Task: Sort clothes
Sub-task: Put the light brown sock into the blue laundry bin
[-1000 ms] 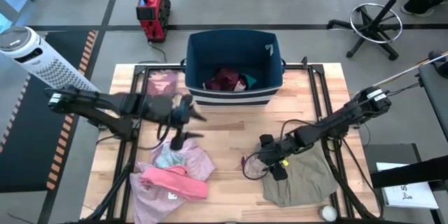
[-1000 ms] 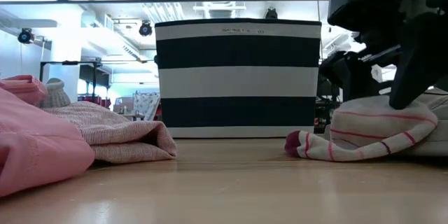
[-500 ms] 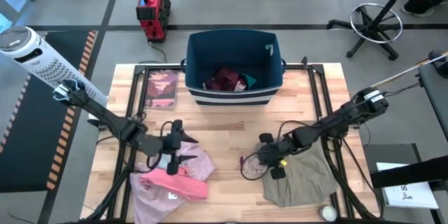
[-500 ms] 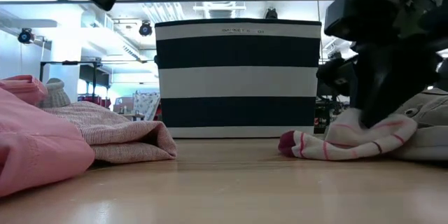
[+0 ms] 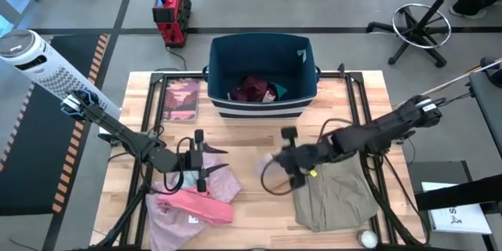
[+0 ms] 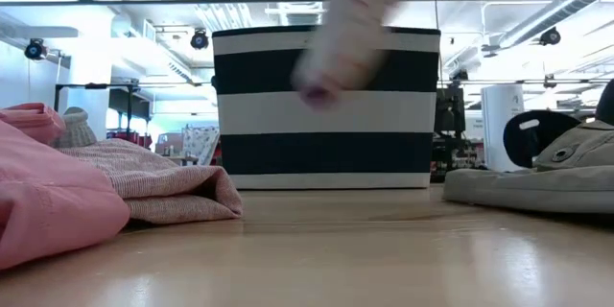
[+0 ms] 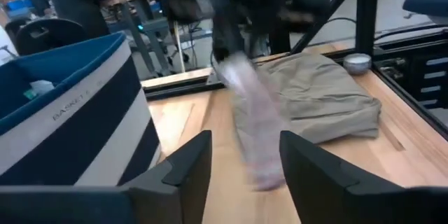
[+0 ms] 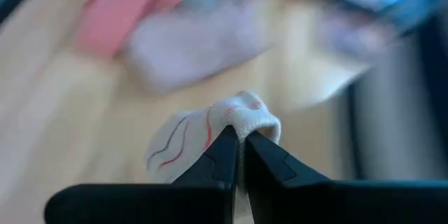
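Two arms at work over the wooden table (image 5: 259,137). Left gripper (image 5: 205,161) high above the left-hand clothes pile, over the pale pink garment (image 5: 223,180) and just beside the brighter pink piece (image 5: 196,202); fingers (image 7: 183,171) parted, nothing between them. Teal piece (image 5: 188,177) tucked under the same gripper, partly hidden. In the low view, pink garment (image 6: 48,201) and ribbed pale pink fabric (image 6: 153,187) lying flat on the table's left.

At rear centre, navy bin (image 5: 263,74) with white stripes, holding maroon (image 5: 252,88) and teal (image 5: 278,91) pieces. Flat pink-covered book (image 5: 182,99) just left of the bin.

Right of centre, right gripper (image 5: 287,161) lifted off the table, fingers pinched tight on the beige striped piece (image 8: 210,129); same piece hanging blurred in front of the bin in the low view (image 6: 341,34) and before the khaki-grey garment in the left wrist view (image 7: 253,122). Further right, khaki-grey garment (image 5: 337,196) spread flat near the front right corner, part of it beneath the right arm.
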Controlling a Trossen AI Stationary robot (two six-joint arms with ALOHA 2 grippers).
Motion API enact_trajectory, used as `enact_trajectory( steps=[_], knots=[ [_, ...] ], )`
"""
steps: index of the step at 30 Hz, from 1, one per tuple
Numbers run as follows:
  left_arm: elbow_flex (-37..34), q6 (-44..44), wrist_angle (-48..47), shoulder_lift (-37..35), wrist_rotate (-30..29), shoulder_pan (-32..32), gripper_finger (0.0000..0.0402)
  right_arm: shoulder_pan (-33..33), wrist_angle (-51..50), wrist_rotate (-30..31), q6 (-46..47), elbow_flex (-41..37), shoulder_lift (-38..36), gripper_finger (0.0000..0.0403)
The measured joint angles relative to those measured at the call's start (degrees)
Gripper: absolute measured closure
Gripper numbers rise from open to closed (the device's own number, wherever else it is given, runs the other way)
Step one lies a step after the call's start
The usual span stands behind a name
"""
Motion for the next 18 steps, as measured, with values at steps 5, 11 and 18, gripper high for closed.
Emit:
enact_trajectory(
  steps=[5, 11, 18],
  knots=[
    [0.00, -0.14, -0.07, 0.10, -0.18, 0.00, 0.0269, -3.65, -2.24, 9.93, -10.39, 12.17, 0.01, 0.0402],
    [0.00, -4.16, -5.57, 0.15, -0.14, 0.00, 0.0297, -13.84, -1.57, 10.99, -19.28, 22.17, 0.05, 0.0402],
    [-0.09, -11.04, -10.21, 0.17, 0.36, 0.00, 0.0323, -30.29, 0.36, 4.96, -20.14, 23.20, 0.60, 0.0403]
  ],
)
